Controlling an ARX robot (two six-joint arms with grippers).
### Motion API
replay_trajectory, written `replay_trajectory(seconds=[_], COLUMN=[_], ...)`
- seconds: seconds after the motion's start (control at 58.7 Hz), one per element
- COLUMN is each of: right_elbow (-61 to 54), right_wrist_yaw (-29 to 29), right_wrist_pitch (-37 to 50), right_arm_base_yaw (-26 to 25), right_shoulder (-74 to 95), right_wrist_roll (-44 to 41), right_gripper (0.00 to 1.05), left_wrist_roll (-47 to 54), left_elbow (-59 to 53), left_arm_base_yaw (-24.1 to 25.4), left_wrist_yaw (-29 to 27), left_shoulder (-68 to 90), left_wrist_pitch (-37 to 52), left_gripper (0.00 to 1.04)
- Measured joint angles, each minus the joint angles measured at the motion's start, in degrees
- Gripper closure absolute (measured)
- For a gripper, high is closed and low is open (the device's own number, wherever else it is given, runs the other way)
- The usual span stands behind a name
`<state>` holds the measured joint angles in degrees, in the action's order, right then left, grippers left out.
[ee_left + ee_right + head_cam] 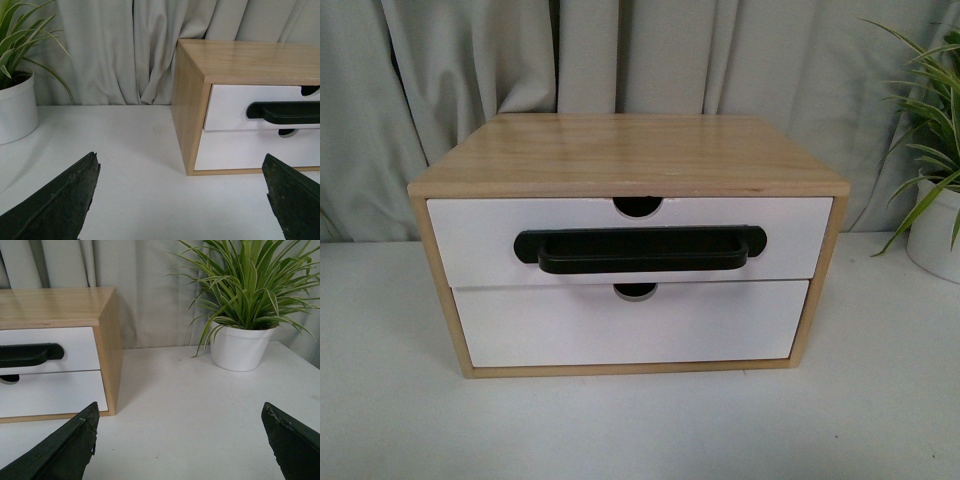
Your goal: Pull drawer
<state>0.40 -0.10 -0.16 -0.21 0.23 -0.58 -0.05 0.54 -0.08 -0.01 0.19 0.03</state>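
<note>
A wooden cabinet (630, 150) stands on the white table, holding two white-fronted drawers. The upper drawer (470, 235) has a long black bar handle (640, 250) and a half-round notch (638, 206) in its top edge; it sits flush and closed. Neither arm shows in the front view. My left gripper (180, 175) is open over bare table, left of and in front of the cabinet (190, 100), with part of the handle (282, 112) in sight. My right gripper (180, 415) is open to the cabinet's right, with the handle's end (30, 354) visible. Both hold nothing.
The plain lower drawer (630, 325) without a handle sits below the upper one. A potted plant in a white pot (935, 235) stands right of the cabinet, and another pot (15, 107) stands at the left. Grey curtains hang behind.
</note>
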Motion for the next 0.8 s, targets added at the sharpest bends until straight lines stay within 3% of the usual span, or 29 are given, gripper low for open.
replay_trajectory(seconds=[0.801], right_elbow=[0.0], right_wrist_yaw=[0.0], right_wrist_pitch=[0.0], right_arm_base_yaw=[0.0], right_shoulder=[0.0], right_wrist_roll=[0.0], right_gripper=[0.09], left_wrist_roll=[0.0], left_elbow=[0.0], left_arm_base_yaw=[0.0], left_wrist_yaw=[0.0], left_shoulder=[0.0], left_wrist_pitch=[0.0], left_gripper=[0.06])
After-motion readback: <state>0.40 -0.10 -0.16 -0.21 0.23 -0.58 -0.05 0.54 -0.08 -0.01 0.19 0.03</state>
